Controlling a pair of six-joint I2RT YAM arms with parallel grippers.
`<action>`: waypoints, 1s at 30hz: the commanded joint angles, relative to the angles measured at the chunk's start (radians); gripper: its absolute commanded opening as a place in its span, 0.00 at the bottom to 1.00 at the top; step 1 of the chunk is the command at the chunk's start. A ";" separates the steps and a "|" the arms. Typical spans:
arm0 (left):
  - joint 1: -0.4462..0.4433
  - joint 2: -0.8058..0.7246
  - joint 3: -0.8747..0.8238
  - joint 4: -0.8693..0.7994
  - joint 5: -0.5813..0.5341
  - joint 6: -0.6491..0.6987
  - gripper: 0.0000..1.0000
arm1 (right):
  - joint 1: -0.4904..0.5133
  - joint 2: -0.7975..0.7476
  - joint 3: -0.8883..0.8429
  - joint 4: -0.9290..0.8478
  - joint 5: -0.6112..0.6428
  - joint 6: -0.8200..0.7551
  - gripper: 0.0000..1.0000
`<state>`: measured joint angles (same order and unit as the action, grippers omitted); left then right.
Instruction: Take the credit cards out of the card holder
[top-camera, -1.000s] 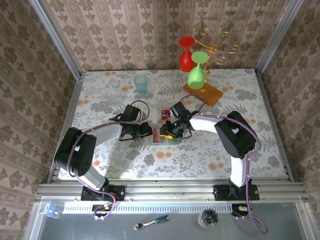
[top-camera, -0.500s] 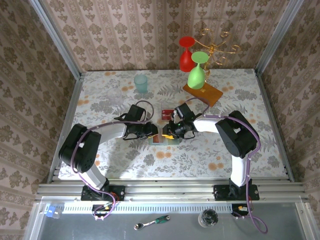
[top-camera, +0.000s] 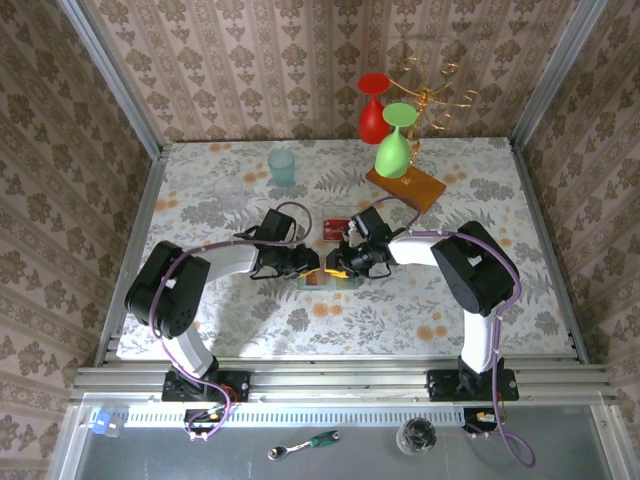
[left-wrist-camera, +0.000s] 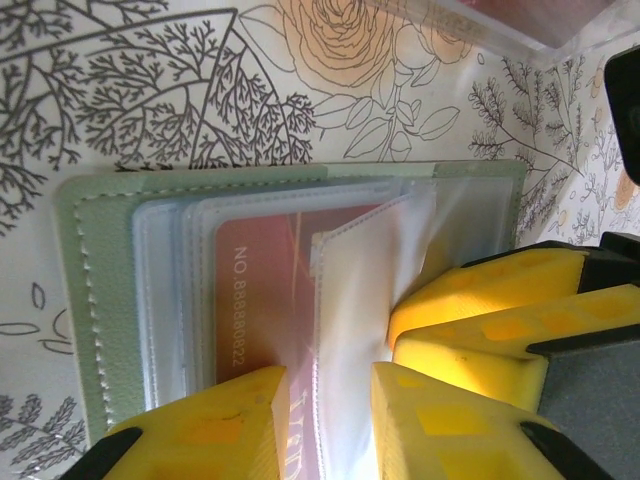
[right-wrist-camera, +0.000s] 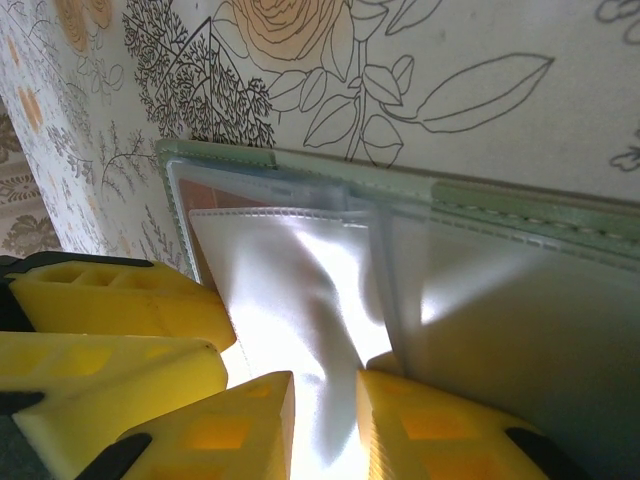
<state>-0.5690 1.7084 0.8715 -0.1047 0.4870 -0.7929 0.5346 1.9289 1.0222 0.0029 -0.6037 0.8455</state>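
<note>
— Flower-print bench, wallpapered walls round it. I've got both arms reaching in to the middle.

— Where's the card holder?

— Lying open and flat on the bench, between my two arms. A red card is tucked inside it under clear plastic, with a number printed along it.

— Your right jaws?

— Clamped on a clear sleeve, which stands up crumpled off the holder.

— And the left?

— My left jaws stand a little apart, yellow pads over the holder. The red card's end and a sleeve edge are in the gap. I can't tell whether they bite on anything.

— Anything else out?

— A second red card lies on the bench just beyond the holder. Farther back I see a wooden slab and a teal cup, well apart from each other.
</note>
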 joint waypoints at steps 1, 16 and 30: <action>-0.009 0.018 0.023 0.002 0.016 -0.010 0.29 | -0.008 0.000 -0.031 -0.019 0.027 0.016 0.26; -0.010 0.034 0.038 0.021 0.035 -0.017 0.24 | -0.008 -0.007 -0.042 -0.004 0.028 0.026 0.25; -0.010 0.034 0.051 0.041 0.053 -0.031 0.19 | -0.008 -0.036 -0.045 0.005 0.021 0.040 0.25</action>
<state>-0.5766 1.7271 0.8898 -0.0734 0.5205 -0.8120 0.5327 1.9209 1.0000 0.0402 -0.6071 0.8680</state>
